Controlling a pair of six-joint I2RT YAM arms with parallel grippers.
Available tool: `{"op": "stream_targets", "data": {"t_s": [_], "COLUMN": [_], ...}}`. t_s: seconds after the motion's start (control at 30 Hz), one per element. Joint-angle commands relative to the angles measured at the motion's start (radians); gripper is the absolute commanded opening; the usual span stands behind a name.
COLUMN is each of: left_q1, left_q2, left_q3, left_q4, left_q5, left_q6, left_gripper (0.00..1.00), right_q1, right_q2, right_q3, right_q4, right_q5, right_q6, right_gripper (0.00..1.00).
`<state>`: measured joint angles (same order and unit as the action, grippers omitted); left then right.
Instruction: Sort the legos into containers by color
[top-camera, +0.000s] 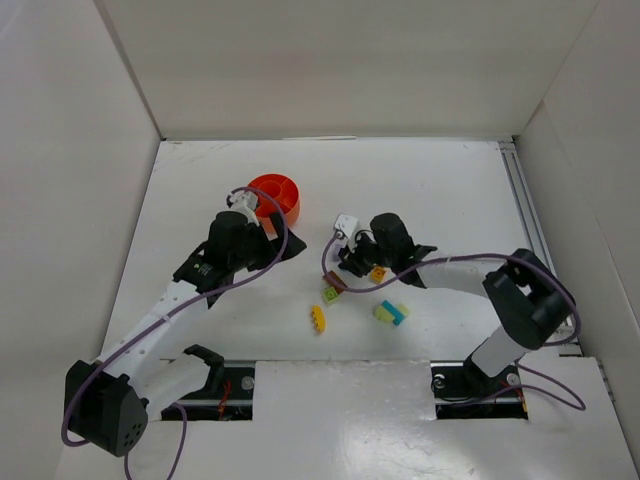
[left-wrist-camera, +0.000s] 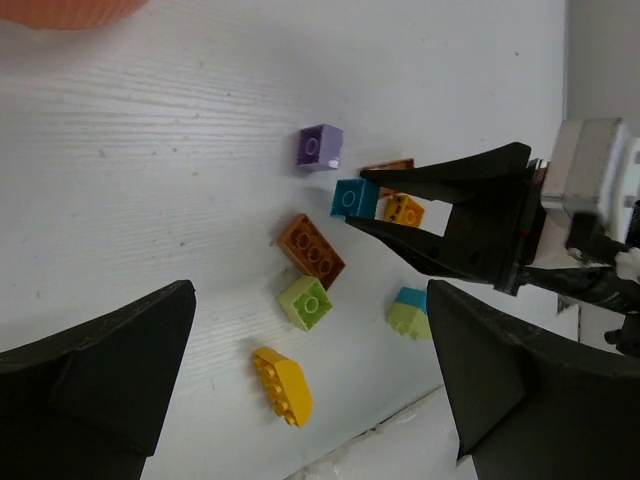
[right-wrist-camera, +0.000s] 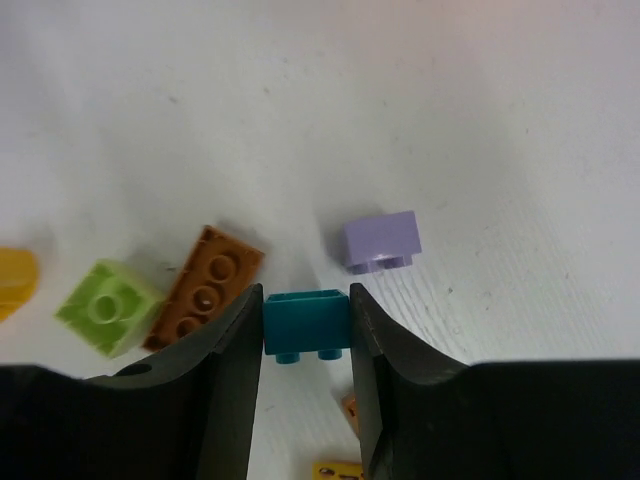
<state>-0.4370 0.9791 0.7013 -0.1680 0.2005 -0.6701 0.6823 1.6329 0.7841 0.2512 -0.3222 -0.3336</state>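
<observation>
My right gripper (right-wrist-camera: 306, 330) is shut on a cyan brick (right-wrist-camera: 306, 322) low over the table; it also shows in the top view (top-camera: 346, 268) and the left wrist view (left-wrist-camera: 355, 198). Beside it lie a purple brick (right-wrist-camera: 380, 241), a brown brick (right-wrist-camera: 205, 288), a lime brick (right-wrist-camera: 107, 305) and an orange brick (left-wrist-camera: 405, 210). A yellow brick (top-camera: 318, 318) and a lime-and-cyan pair (top-camera: 391, 313) lie nearer the front. The orange-red dish (top-camera: 273, 195) stands at the back left. My left gripper (top-camera: 245, 258) is wide open and empty, just in front of the dish.
White walls enclose the table on the left, back and right. A metal rail (top-camera: 525, 215) runs along the right side. The right arm's purple cable (top-camera: 470, 258) loops over the table. Raised white panels (top-camera: 340, 415) cover the near edge.
</observation>
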Motion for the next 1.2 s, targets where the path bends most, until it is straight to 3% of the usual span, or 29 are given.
{"op": "stream_targets", "data": {"t_s": [0.0, 0.17, 0.33, 0.57, 0.7, 0.83, 0.87, 0.97, 1.17], "left_q1": [-0.002, -0.049, -0.089, -0.089, -0.089, -0.08, -0.069, -0.028, -0.017], "left_q2": [0.004, 0.058, 0.092, 0.101, 0.06, -0.026, -0.042, -0.098, -0.183], "left_q3": [0.007, 0.007, 0.038, 0.042, 0.096, 0.161, 0.177, 0.218, 0.207], "left_q4": [0.113, 0.26, 0.232, 0.282, 0.144, -0.116, -0.173, -0.367, -0.465], "left_q5": [0.179, 0.425, 0.37, 0.412, 0.219, -0.097, -0.242, -0.441, -0.547], "left_q6": [0.069, 0.09, 0.099, 0.09, 0.067, -0.014, -0.043, -0.16, -0.253], "left_gripper": [1.0, 1.0, 1.0, 0.97, 0.97, 0.99, 0.99, 0.99, 0.99], "right_q1": [0.023, 0.075, 0.109, 0.109, 0.109, 0.109, 0.109, 0.109, 0.128], "right_q2": [-0.157, -0.294, -0.36, -0.41, -0.398, -0.314, -0.294, -0.188, 0.043], "right_q3": [-0.017, -0.026, -0.026, -0.026, 0.006, 0.111, 0.134, 0.248, 0.501], "right_q4": [0.046, 0.013, -0.039, -0.04, -0.04, -0.04, -0.04, -0.04, -0.04], "right_q5": [-0.158, -0.327, -0.272, -0.285, -0.146, -0.035, -0.02, 0.006, 0.07], "right_q6": [-0.057, -0.105, -0.116, -0.116, -0.093, -0.093, -0.093, -0.064, 0.033], "right_gripper": [0.17, 0.17, 0.12, 0.12, 0.12, 0.12, 0.12, 0.12, 0.12]}}
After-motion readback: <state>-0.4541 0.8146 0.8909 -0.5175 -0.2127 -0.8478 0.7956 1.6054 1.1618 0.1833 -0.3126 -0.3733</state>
